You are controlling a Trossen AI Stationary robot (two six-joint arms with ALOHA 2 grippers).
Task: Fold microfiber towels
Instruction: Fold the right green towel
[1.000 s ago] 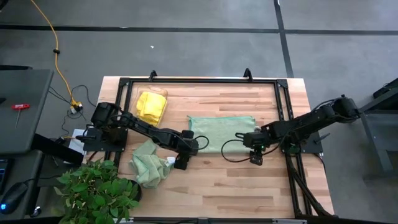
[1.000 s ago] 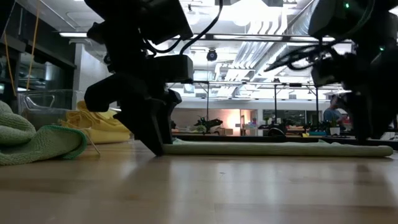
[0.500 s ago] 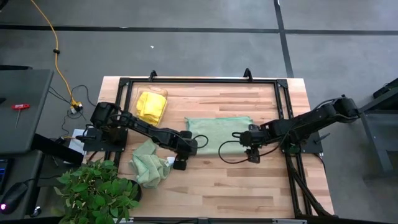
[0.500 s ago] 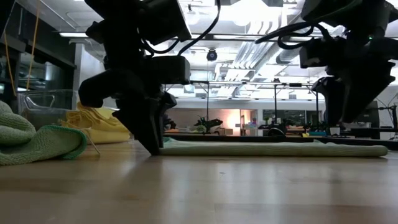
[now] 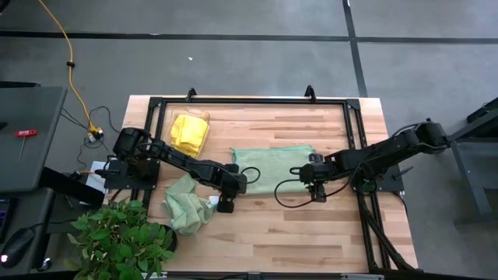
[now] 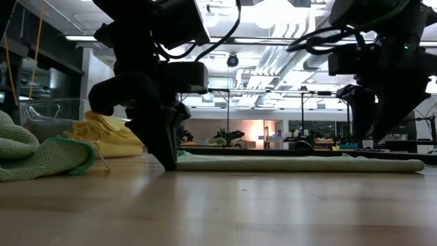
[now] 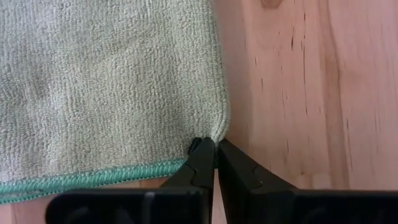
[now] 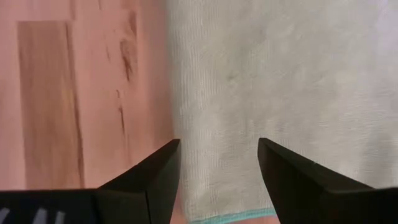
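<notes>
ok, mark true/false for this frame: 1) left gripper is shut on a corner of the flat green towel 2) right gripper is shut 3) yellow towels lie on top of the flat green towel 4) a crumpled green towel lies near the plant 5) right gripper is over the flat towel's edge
1) True: the left gripper pinches a corner of the flat green towel.
2) False: the right gripper is open.
3) False: the yellow towels lie apart, near the table's back-left corner.
4) True: the crumpled green towel lies beside the plant.
5) True.
</notes>
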